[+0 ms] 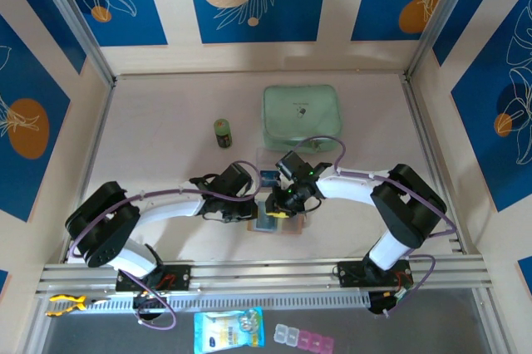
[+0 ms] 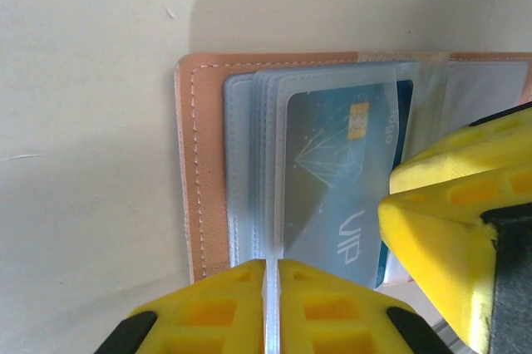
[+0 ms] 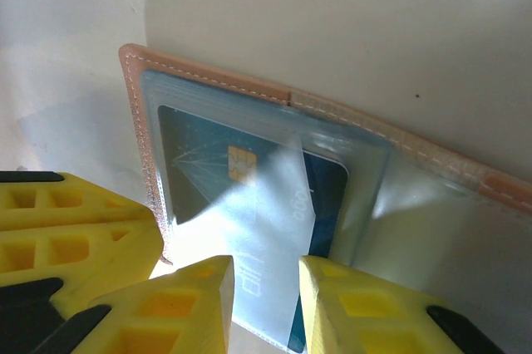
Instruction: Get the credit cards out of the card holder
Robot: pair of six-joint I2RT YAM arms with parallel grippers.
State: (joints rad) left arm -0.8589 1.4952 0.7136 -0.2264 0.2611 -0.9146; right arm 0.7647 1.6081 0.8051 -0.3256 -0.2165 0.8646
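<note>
Reaching in from the 8 o'clock corner with the left arm [image 1: 166, 204], forearm low across the table [image 1: 166, 121], wrist turned toward the middle. Coming from the 4 o'clock corner with the right arm [image 1: 399, 204], elbow raised, forearm angled back toward 9 o'clock, wrist tipped down. Nose to nose at the table's 6 o'clock, just short of the near rail.

Pressed together, the left jaws, nipping the edge of a clear inner leaf of the card holder [image 2: 199, 163] between yellow fingers [image 2: 216, 304]. Parted with a plain gap, the right jaws, over the lower part of the pocket with the blue "VIP" card; impossible to tell whether touching it.

Open and flat under both wrists, that holder, tan stitched border showing. Tucked in its clear pockets, the credit cards [image 2: 332, 196]: on top a lighter blue one with a gold chip and white "VIP", behind it at 3 o'clock a darker blue one. Crowding that card's 4 o'clock corner in the left wrist view, the right arm's fingers [image 2: 440, 229].

At 12 o'clock of the holder, well apart, a mint-green zip case [image 1: 302, 115]. At 11 o'clock, a small dark bottle [image 1: 222, 132] with a yellow top, upright. Between the two wrists, a small blue piece [image 1: 268, 177], too hidden to name.
</note>
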